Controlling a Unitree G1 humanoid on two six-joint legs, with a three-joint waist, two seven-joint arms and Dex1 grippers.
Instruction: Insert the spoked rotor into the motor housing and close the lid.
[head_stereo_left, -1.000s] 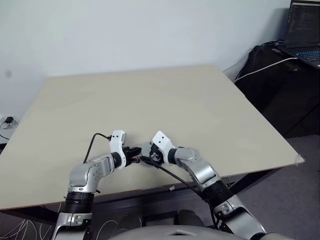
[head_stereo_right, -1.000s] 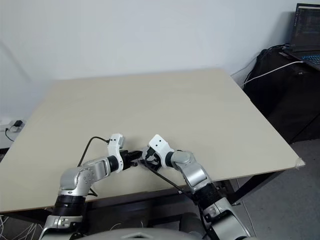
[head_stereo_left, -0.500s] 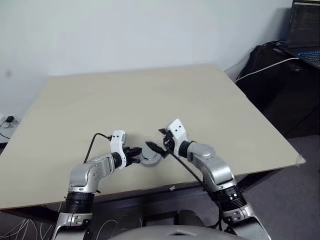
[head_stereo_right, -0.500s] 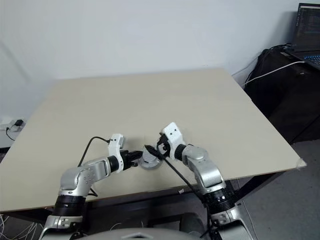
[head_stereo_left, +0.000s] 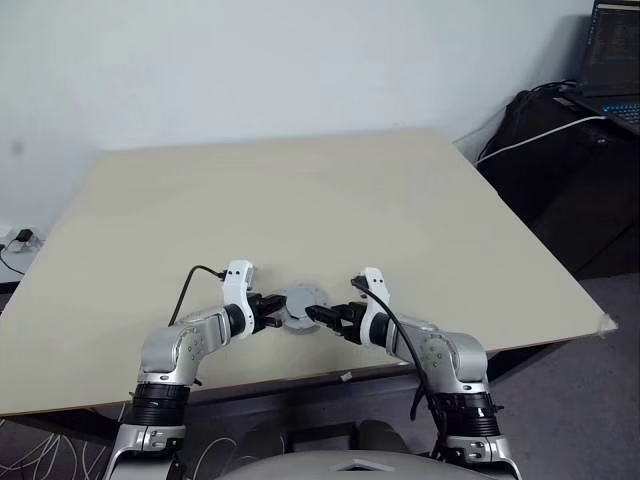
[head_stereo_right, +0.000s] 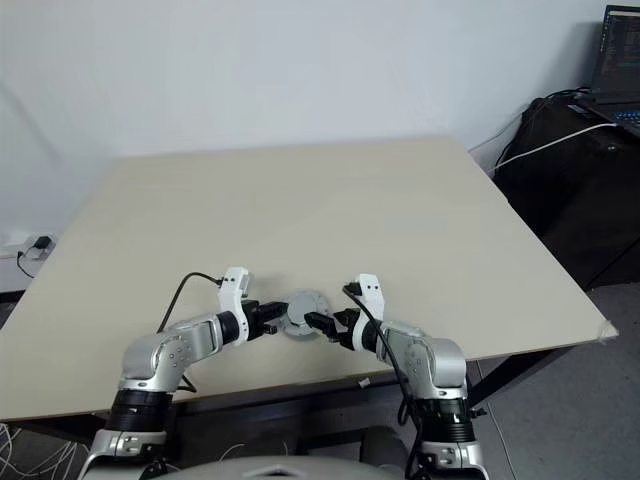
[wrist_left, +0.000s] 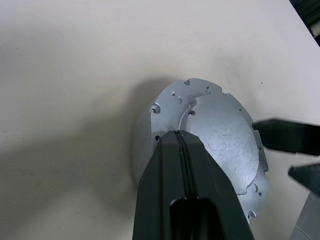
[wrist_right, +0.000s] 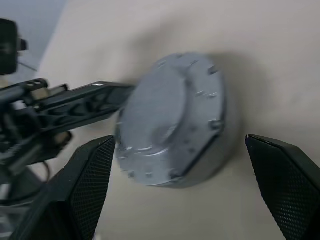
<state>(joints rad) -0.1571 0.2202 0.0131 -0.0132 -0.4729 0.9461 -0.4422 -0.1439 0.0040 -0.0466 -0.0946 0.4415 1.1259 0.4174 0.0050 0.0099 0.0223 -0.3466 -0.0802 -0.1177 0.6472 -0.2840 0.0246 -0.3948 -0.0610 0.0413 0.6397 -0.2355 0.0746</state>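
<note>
on the far left, past the table edge, a power plug sits in a white socket at the wall. the table is a pale beige board that slopes away toward a white wall. near its front edge, a little left of centre, the left gripper comes in low from the left, a black cable looping behind its white wrist. its two black fingers are pressed together, with no gap between them, and their joined tip rests against the left side of the lid. the lid is a round silver disc with small holes and notches along its rim, and it lies flat on the table between the two grippers. in the left wrist view its top looks dull grey and scratched, and it casts a soft shadow on the table beside it. whether it sits on another part beneath it cannot be told. to the right of the lid, the right gripper points back toward it from the other side, its fingers spread wide apart, one on each side of the disc in the right wrist view and clear of its rim. at the far right a dark desk carries a laptop and a white cable.
</note>
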